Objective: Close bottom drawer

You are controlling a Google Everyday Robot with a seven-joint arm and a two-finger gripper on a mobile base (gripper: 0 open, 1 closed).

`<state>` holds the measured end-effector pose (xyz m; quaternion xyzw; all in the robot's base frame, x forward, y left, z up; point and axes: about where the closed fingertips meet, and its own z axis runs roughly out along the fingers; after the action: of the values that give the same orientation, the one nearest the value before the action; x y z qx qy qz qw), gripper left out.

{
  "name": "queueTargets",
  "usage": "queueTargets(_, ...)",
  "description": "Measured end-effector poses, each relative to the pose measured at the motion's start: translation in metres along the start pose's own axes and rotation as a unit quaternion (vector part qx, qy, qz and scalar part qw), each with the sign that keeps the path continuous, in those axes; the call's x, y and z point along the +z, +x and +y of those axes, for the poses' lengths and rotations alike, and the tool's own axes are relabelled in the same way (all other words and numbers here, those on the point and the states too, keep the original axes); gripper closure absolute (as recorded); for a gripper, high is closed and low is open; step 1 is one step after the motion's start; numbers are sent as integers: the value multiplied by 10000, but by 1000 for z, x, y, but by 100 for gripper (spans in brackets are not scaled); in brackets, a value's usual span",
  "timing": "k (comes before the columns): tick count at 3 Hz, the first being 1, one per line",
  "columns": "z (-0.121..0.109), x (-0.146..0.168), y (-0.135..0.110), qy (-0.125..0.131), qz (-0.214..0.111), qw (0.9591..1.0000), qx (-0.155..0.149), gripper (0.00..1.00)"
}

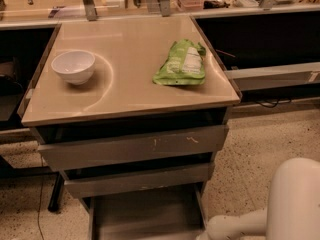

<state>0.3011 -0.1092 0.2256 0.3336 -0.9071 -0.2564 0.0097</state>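
Note:
The bottom drawer [145, 214] is pulled out at the foot of the cabinet, its grey tray floor showing; its front is cut off by the lower edge of the view. Above it sit the mid-sized drawer front [137, 180] and the widest drawer front [135, 146] with white scratch marks. My white arm [280, 209] reaches in from the bottom right, next to the open drawer's right side. My gripper is out of view below the frame.
A white bowl [73, 66] and a green snack bag [182, 63] lie on the beige cabinet top [125, 89]. Counters run along the back and right. Speckled floor [260, 144] lies to the right. A black cable hangs at the left.

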Motion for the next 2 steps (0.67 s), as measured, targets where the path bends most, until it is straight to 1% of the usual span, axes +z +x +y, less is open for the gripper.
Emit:
queueTargets(1, 6, 20, 10, -161, 53, 9998, 101, 100)
queueTargets(2, 6, 28, 10, -119, 35, 9998, 158, 100)
